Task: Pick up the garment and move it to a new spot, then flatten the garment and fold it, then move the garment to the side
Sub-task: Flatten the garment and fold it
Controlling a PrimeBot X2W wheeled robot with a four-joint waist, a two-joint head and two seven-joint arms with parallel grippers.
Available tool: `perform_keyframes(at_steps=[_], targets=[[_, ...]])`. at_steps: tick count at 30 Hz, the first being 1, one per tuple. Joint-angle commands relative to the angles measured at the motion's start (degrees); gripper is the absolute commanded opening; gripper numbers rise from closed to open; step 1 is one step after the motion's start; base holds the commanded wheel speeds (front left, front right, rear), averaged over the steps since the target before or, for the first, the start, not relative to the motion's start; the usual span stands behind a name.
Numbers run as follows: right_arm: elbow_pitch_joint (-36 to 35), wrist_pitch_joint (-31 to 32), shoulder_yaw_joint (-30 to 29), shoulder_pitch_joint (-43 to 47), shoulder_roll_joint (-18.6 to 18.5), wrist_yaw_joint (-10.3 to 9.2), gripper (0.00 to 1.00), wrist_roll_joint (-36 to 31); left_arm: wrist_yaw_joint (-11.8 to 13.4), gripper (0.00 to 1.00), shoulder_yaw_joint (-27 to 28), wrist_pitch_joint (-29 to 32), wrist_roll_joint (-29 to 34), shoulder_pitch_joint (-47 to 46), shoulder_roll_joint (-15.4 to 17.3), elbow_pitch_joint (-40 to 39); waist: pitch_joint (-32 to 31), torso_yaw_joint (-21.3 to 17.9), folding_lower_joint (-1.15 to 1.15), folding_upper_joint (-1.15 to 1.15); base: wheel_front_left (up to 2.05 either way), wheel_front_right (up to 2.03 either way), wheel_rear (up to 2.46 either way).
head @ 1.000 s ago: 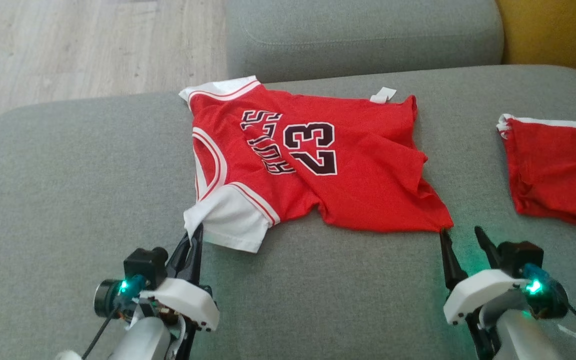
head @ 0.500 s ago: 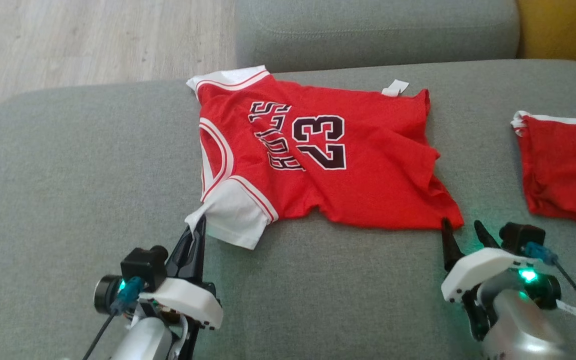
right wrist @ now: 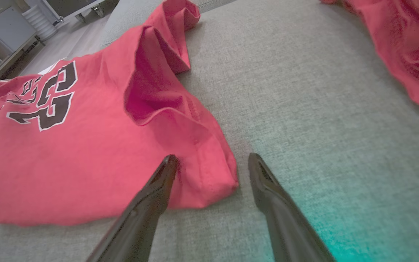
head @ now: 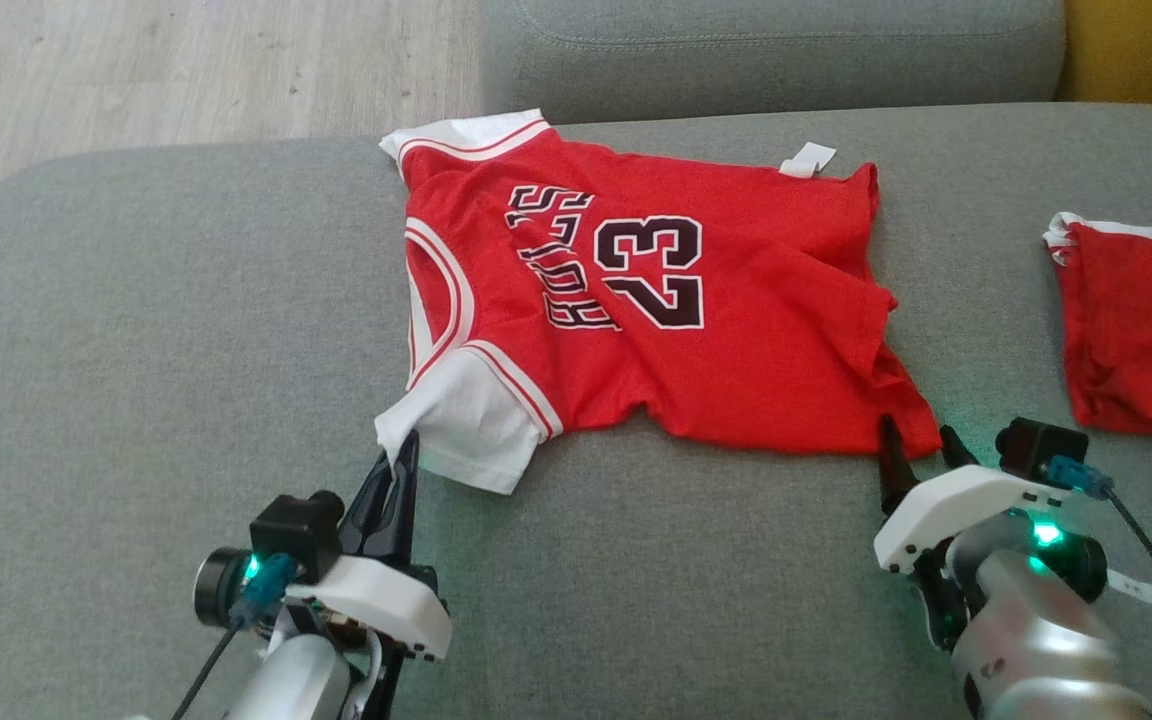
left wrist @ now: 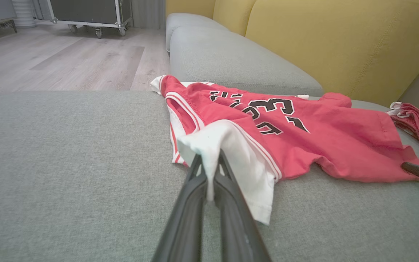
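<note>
The garment is a red basketball jersey with white trim and the number 23, lying spread and wrinkled on the grey sofa seat. My left gripper is shut on the jersey's white near-left corner, the cloth pinched between its fingers. My right gripper stands open at the jersey's red near-right hem corner. In the right wrist view one fingertip lies over the red cloth and the other fingertip is over bare cushion, with the corner between them.
A second red garment with white trim lies on the seat to the right. Another grey cushion sits behind, a yellow backrest beyond it. Wooden floor lies past the seat's far left edge.
The right gripper has advanced to the jersey's near-right corner, its fingers now straddling the hem. The left gripper keeps its hold. The camera has shifted slightly, so the whole picture moved.
</note>
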Motion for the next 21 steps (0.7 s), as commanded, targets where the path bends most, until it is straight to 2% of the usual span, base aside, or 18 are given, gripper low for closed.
perform_keyframes(at_steps=[1, 2, 6, 10, 15, 21], targets=[[0.24, -0.05, 2.53, -1.34, 0.33, -0.04, 0.31, 1.03, 0.25, 0.00, 1.88, -0.22, -0.41, -2.97, 0.99, -1.42, -0.02, -0.06, 0.00, 0.00, 0.00, 0.00, 0.00], [0.43, -0.13, 3.31, -1.56, 0.33, -0.04, 0.00, 1.26, 0.27, 0.00, 1.91, -0.26, -0.47, -3.05, 1.04, -1.28, -0.04, -0.12, 0.00, 0.00, 0.00, 0.00, 0.00], [-0.44, -0.55, 5.70, -2.12, 0.33, -0.04, 0.00, 2.66, 0.44, 0.00, 2.46, -0.72, -1.06, -3.41, 1.13, -1.09, -0.42, -0.34, 0.00, 0.00, 0.00, 0.00, 0.00], [-3.48, -0.74, 8.70, -1.41, 0.33, -0.04, 0.00, 5.12, -0.47, 0.00, 2.97, -0.48, -2.54, -3.48, 1.29, -1.44, -1.36, -0.67, 0.00, 0.00, 0.00, 0.00, 0.00], [-10.35, -0.80, 11.94, -0.36, 0.33, -0.04, 0.00, 7.69, -0.75, 0.00, 4.56, -0.38, -4.02, -3.99, 2.53, -3.74, -2.86, -1.56, 0.00, 0.00, 0.00, 0.00, 0.00], [-20.04, -0.82, 11.28, -0.56, 0.27, -0.04, 0.00, 7.89, -2.20, 0.00, 6.20, 0.58, -5.75, -5.87, 4.54, -8.32, -4.35, -2.45, 0.00, 0.00, 0.00, 0.00, 0.00]])
